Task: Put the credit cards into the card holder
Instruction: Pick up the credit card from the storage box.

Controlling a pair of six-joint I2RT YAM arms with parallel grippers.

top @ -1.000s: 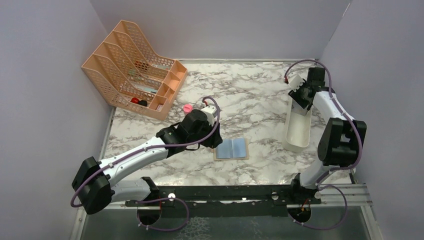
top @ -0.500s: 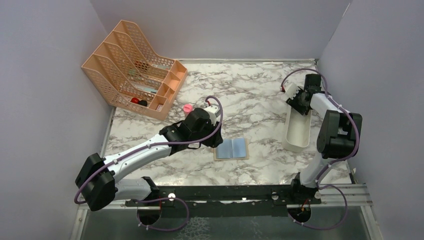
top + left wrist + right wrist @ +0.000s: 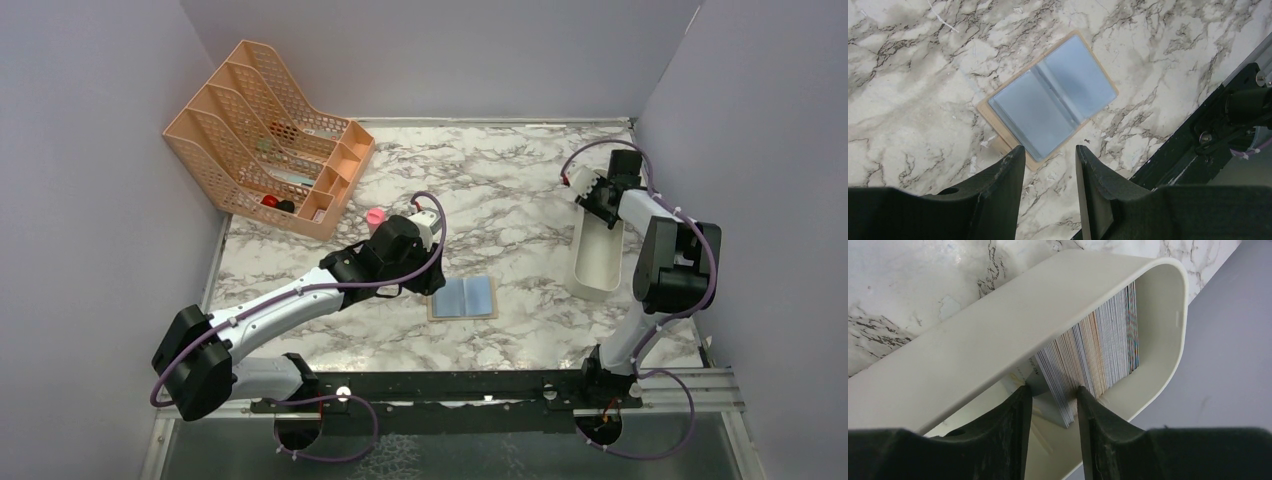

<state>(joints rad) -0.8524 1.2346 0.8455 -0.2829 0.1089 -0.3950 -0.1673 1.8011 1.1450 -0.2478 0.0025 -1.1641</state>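
Poised inside the white tray (image 3: 998, 330) with the right claw (image 3: 1052, 405), jaws flanking the front credit cards (image 3: 1098, 350) stacked on edge; cannot tell whether clamped yet. Hovering over the open card holder (image 3: 1050, 102) on the table (image 3: 923, 75) with the left claw (image 3: 1048, 170), apart, empty. Likely thin, stiff, slick: best pinched across flat faces.

The card holder (image 3: 463, 297) lies spread flat on the table (image 3: 500, 180), just below the middle of the top view. The left gripper (image 3: 1048, 152) hangs over the table beside the holder's left edge. The file rack (image 3: 265, 140) stands in the upper left. The tray (image 3: 595, 265) runs along the right side. At its upper end, the credit cards (image 3: 1098, 357) stand on edge inside it, with the right gripper (image 3: 1052, 392) straddling the nearest ones.
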